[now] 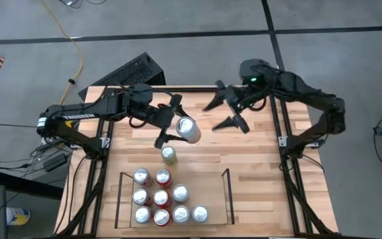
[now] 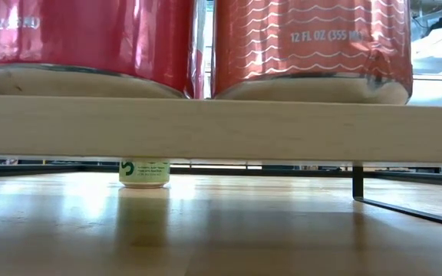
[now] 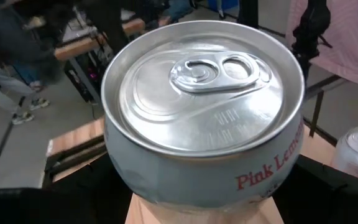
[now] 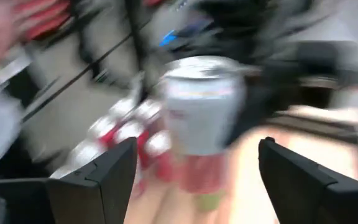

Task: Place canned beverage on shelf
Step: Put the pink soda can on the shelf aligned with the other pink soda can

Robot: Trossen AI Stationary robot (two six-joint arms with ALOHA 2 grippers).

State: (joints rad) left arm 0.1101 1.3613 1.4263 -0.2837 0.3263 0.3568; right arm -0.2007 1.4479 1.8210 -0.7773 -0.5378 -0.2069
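Note:
My left gripper (image 1: 169, 121) is shut on a pale can (image 1: 188, 129) with a silver top, above the middle of the table. The left wrist view shows its pull-tab top (image 3: 204, 87) and "Pink Lemon" lettering. My right gripper (image 1: 225, 111) is open and empty, just to the right of that can, which shows blurred between its fingers (image 4: 197, 112). A green can (image 1: 169, 155) stands on its base on the table just in front of the held can; it also shows in the low view (image 2: 144, 172). The shelf (image 1: 229, 192) near the front edge holds several red and silver cans (image 1: 162, 198). My left gripper pinches the can's side wall (image 3: 135, 180) between its two fingers, one on each side of the body below the rim. The fingers (image 1: 174, 104) come about level from the table's left. The can sits roughly upright, top up, and looks lifted clear of the table.
The shelf's right half (image 1: 211, 192) has bare plank. In the low view two red cans (image 2: 313, 46) stand on the shelf's plank floor (image 2: 221, 126). Black frame rails (image 1: 287, 153) run along the table's left and right sides. A big black box lies beyond the far edge.

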